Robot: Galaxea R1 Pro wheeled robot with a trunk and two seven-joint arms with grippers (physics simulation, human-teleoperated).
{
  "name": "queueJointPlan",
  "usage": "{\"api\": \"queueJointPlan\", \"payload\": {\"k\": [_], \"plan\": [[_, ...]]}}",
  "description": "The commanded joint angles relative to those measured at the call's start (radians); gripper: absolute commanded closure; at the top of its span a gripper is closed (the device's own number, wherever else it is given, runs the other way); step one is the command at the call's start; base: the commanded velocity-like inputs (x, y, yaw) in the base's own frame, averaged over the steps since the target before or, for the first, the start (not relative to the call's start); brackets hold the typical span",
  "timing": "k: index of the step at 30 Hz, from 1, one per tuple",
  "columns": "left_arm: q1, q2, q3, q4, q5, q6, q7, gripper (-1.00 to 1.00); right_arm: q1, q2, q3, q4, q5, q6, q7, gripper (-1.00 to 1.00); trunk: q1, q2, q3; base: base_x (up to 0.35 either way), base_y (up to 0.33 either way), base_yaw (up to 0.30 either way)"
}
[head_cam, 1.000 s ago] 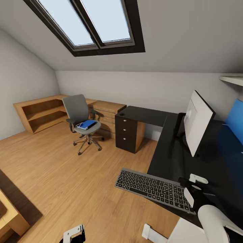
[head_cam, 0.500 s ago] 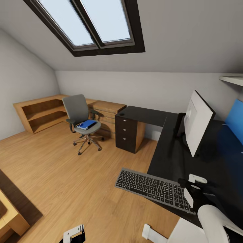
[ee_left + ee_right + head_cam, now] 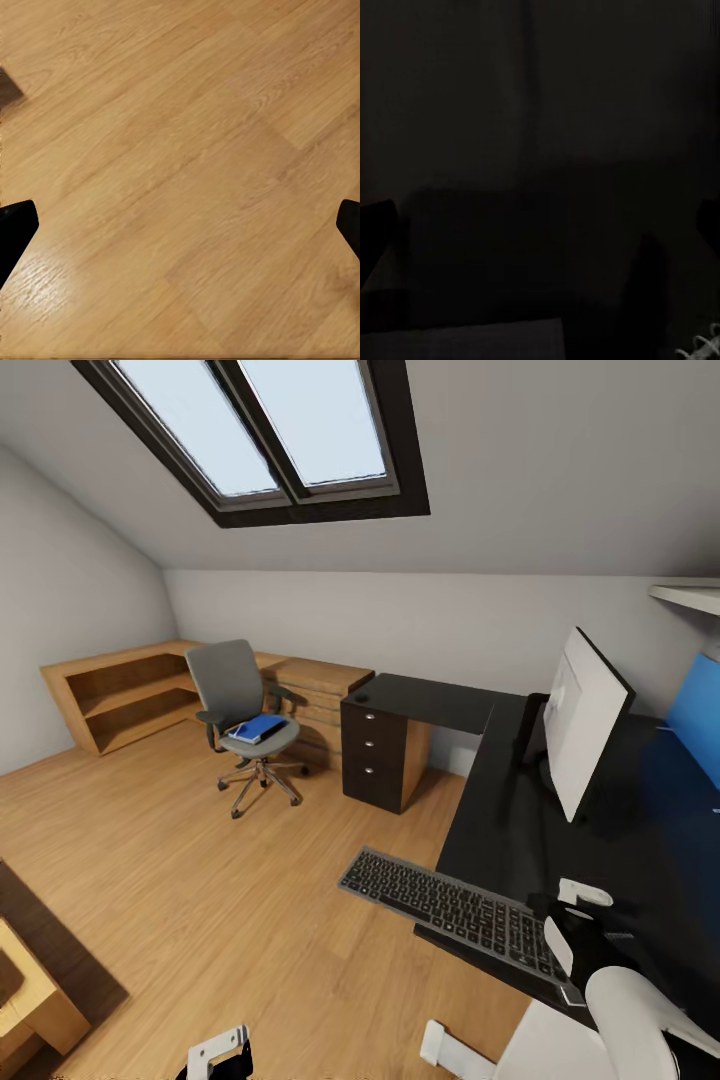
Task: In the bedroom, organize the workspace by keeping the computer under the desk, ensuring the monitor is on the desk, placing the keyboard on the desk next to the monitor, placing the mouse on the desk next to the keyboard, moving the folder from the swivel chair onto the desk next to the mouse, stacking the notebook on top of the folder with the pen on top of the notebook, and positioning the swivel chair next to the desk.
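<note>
The keyboard [image 3: 450, 910] lies tilted on the desk [image 3: 520, 830] edge, its left half overhanging the floor. Judged light, stiff and thin: grip across its long edges. Right claw [image 3: 578, 905] sits at its right end; grip state cannot be determined. Left claw [image 3: 180, 225] spread wide, holding nothing

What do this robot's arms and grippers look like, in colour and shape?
From the head view, the right arm has a smooth, rounded white shell joined to a black wrist section, with a small white tab-like piece above it. The left gripper is a pale bracket-shaped part over black. In the left wrist view, its fingertips are plain black and pointed. No cables or markings are visible.
</note>
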Motion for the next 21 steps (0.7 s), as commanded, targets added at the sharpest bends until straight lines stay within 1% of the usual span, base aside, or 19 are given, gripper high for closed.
{"api": "queueJointPlan", "payload": {"k": [1, 21], "plan": [[-0.001, 0.001, -0.004, 0.000, 0.011, -0.006, 0.006, -1.00, 0.000, 0.001, -0.005, -0.001, 0.010, 0.007, 0.000, -1.00, 0.000, -0.001, -0.001, -0.164, 0.000, 0.000], [0.000, 0.001, -0.004, 0.000, 0.011, -0.006, 0.006, -1.00, -0.001, 0.001, -0.005, -0.001, 0.010, 0.003, 0.000, -1.00, 0.000, -0.001, -0.001, -0.024, 0.000, 0.000]]}}
